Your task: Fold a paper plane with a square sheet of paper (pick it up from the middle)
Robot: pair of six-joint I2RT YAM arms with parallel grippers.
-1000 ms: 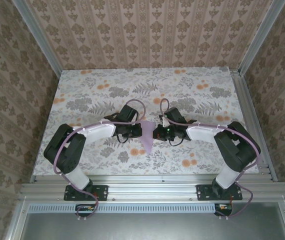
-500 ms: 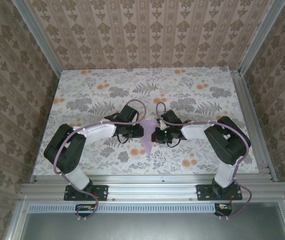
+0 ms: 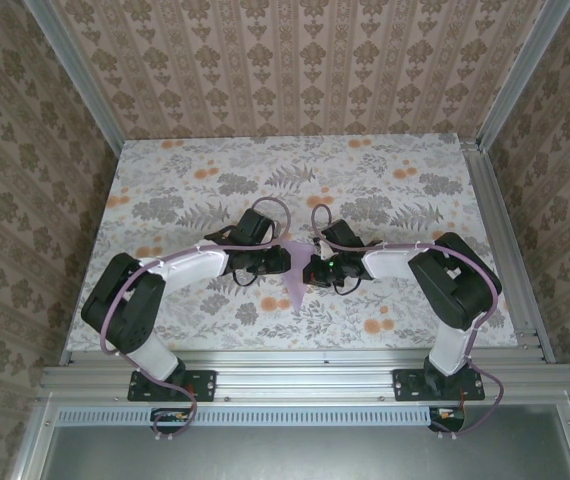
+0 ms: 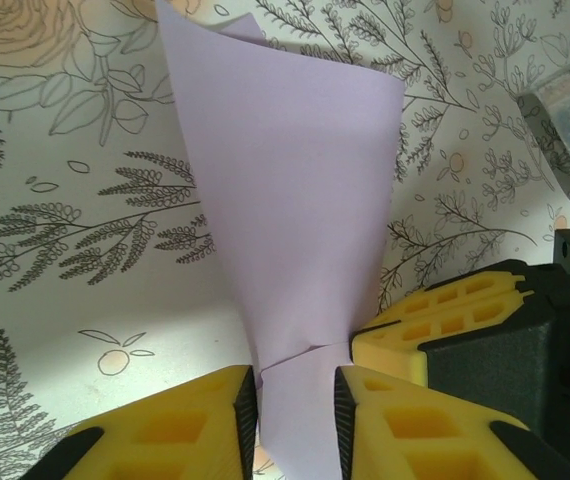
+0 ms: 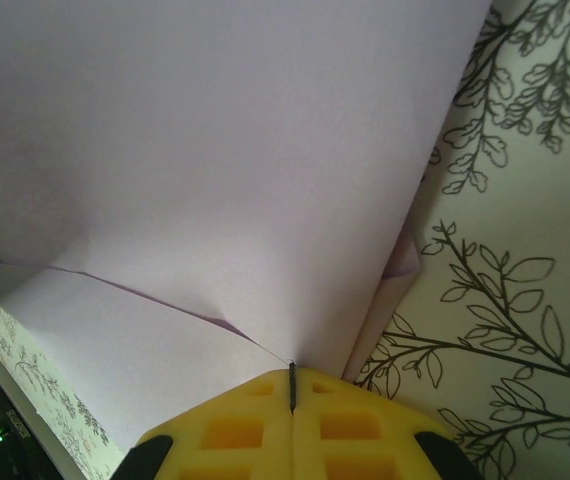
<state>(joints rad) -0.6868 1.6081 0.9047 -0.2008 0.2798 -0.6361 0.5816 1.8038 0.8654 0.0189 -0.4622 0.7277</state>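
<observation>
The square sheet of paper (image 3: 295, 277) is folded into a pale lilac tapering shape, its point toward the near edge, held up at mid-table between both grippers. My left gripper (image 3: 282, 260) meets it from the left. In the left wrist view its yellow fingers (image 4: 185, 420) stand a little apart, open, with the narrow end of the paper (image 4: 295, 200) loose in the gap of the gripper (image 4: 296, 420). My right gripper (image 3: 309, 268) comes from the right and is shut (image 5: 292, 385) on a creased edge of the paper (image 5: 215, 150). One right finger (image 4: 445, 320) shows beside the left one.
The floral tabletop (image 3: 385, 190) stretches free behind and to both sides of the grippers. Aluminium frame rails (image 3: 495, 230) and patterned walls bound it; the arm bases sit on the near rail (image 3: 295, 375).
The left jaws have parted and let go of the paper. The right arm drew in leftward early on and keeps its grip. The paper stays in place.
</observation>
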